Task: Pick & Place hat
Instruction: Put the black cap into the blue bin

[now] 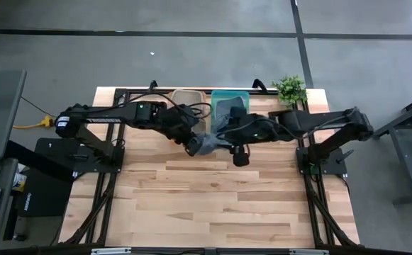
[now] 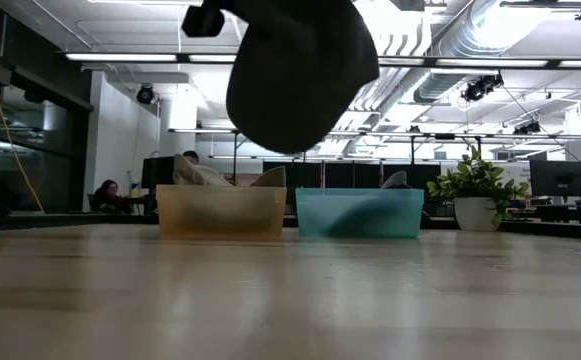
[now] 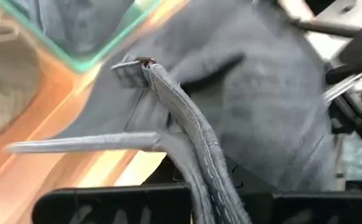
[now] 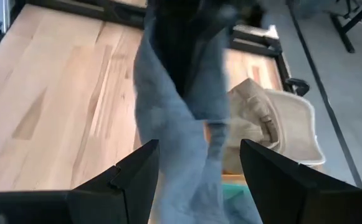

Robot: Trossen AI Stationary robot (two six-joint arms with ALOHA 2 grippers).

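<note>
A grey cloth hat (image 1: 207, 144) hangs in the air above the middle of the table, in front of the two bins; in the low view the hat (image 2: 300, 70) is clear of the tabletop. My left gripper (image 1: 193, 146) reaches in from the left and is shut on it. My right gripper (image 1: 238, 154) comes from the right and is open. In its wrist view my right gripper (image 4: 196, 168) has one finger on either side of the hanging grey cloth (image 4: 168, 106); whether they touch it I cannot tell. My left gripper (image 3: 218, 199) pinches the hat's thick stitched rim band (image 3: 199, 155) between its two fingers, a little way from the small buckle (image 3: 134, 68) of the back strap. The band runs along and out between the fingers. The hat hangs lifted clear of the table, its crown (image 3: 261, 93) slack.
A tan bin (image 1: 188, 99) with a beige hat (image 4: 274, 124) in it and a teal bin (image 1: 230, 106) stand side by side at the table's far edge. A potted plant (image 1: 289, 88) is at the far right corner. Bare wood (image 1: 213, 205) stretches toward the near edge.
</note>
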